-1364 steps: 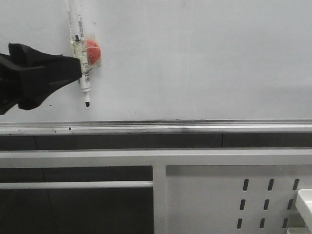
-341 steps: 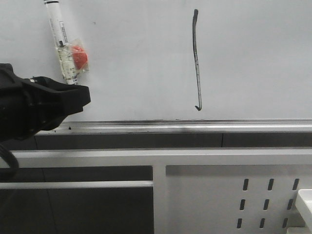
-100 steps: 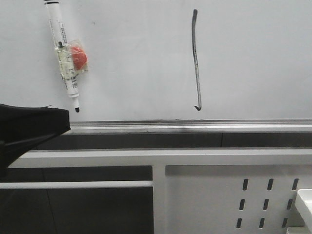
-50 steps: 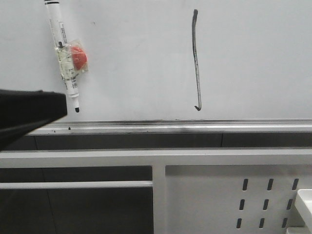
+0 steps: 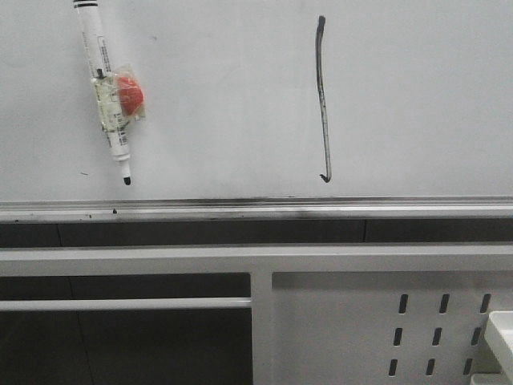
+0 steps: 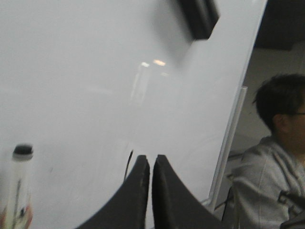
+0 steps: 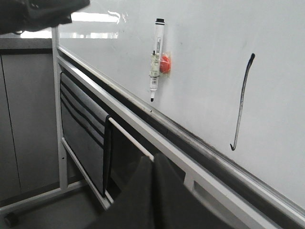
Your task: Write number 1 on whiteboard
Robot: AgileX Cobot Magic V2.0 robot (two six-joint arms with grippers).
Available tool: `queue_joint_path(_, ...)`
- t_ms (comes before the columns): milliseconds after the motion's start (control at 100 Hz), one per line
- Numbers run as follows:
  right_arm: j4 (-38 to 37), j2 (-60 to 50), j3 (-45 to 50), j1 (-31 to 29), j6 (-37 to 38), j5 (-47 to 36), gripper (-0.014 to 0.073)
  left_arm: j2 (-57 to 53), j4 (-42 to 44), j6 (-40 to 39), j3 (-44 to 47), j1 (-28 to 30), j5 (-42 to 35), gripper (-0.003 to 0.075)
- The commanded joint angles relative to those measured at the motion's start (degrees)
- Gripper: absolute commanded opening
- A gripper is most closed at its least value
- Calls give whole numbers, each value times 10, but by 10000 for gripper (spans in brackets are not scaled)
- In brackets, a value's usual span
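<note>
The whiteboard (image 5: 417,88) fills the upper front view, with a silver rail (image 5: 321,207) along its lower edge. The number 1 (image 5: 323,96) is a thin dark near-vertical stroke with a small hook at the bottom; it also shows in the right wrist view (image 7: 242,102). A white marker pen (image 5: 108,88) with a red blob hangs on the board at upper left, tip down. Neither gripper shows in the front view. My left gripper (image 6: 150,160) is shut and empty, close to the board. My right gripper (image 7: 153,160) is shut and empty, low beside the frame.
A white perforated frame panel (image 5: 385,321) and crossbars (image 5: 128,304) stand below the board. A dark panel (image 7: 86,129) hangs under the rail. A person (image 6: 281,157) sits beyond the board's edge. Part of my left arm (image 7: 38,14) shows in the right wrist view.
The stroke has appeared since the earliest frame and the marker now hangs on the board alone. My left gripper has dropped out of the front view at the lower left.
</note>
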Motion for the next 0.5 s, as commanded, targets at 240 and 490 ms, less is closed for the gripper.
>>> queue_joint_path(240,-2,13,-13,-3,-1,-44,-69,-176,-2,151,20,-1,-47,-20)
queue_joint_path(490,-2,13,-13,-3,-1,-44,-69,-296,-112,287,59,-1,-90,-20)
